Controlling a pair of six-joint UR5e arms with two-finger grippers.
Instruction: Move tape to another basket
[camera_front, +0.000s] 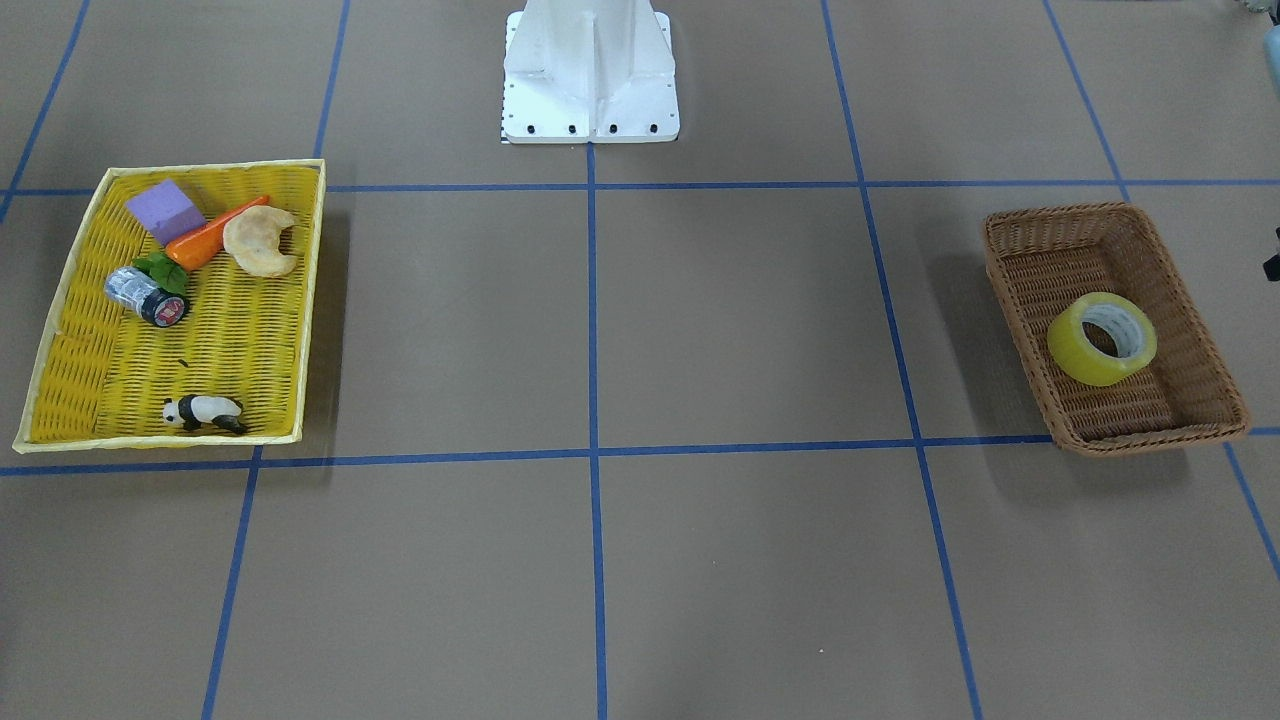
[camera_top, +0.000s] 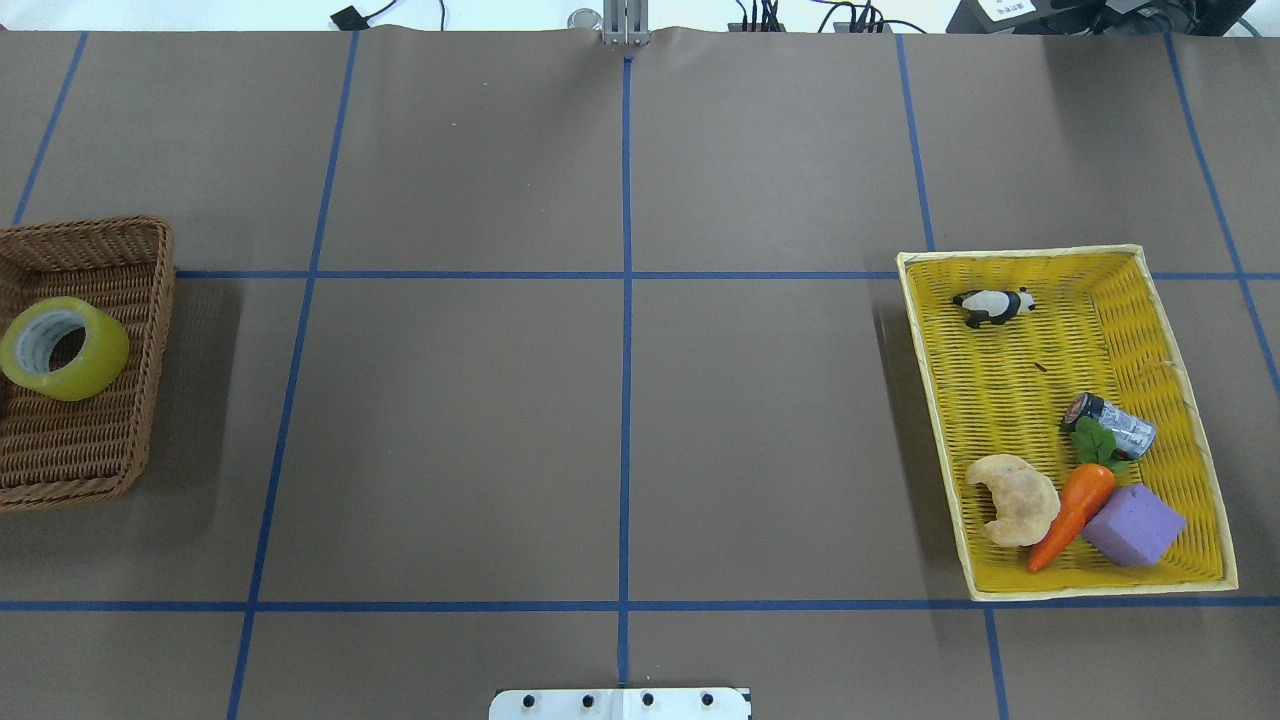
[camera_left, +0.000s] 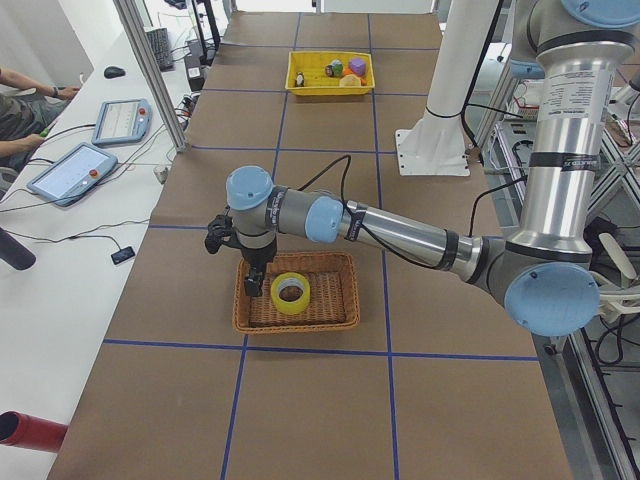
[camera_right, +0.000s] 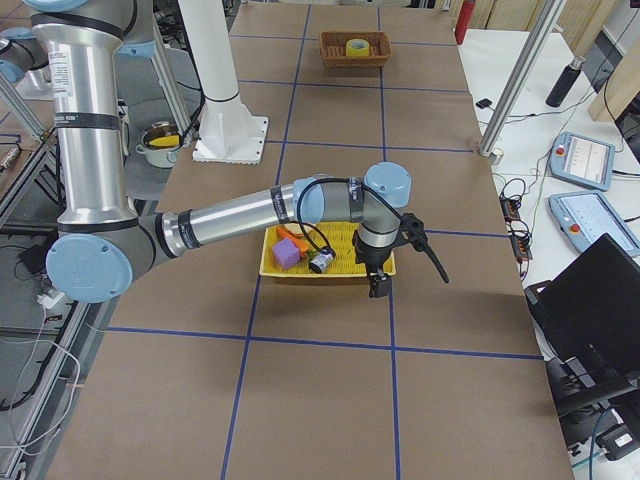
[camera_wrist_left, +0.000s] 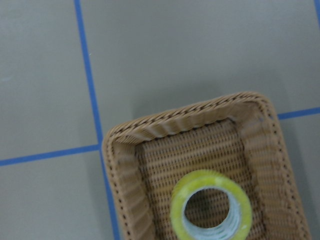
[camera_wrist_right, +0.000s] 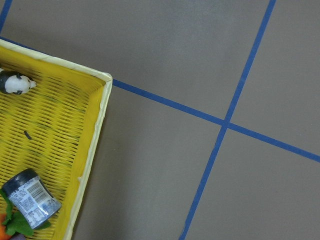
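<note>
1. The tape (camera_front: 1102, 339) lies flat inside the brown wicker basket (camera_front: 1030, 235), on the robot's left side of the desk (camera_front: 640, 330). Nothing touches it.
2. The left arm's fingers (camera_left: 254, 288) hang above that basket's outer rim, off to one side of the roll and clear of it. They show only in the side view, so I cannot tell whether they are spread or pressed together.
3. The right arm's fingers (camera_right: 378, 285) hover beside the edge of the yellow basket (camera_front: 315, 300), well apart from the tape. Their state cannot be told either.
4. Step in hand, as I judge it: the roll is free, so this is either just short of a grasp or just past a release.
5. If a grasp is next, the left arm must centre over the roll and descend with one finger through the core. Otherwise it only needs to lift away.
</note>
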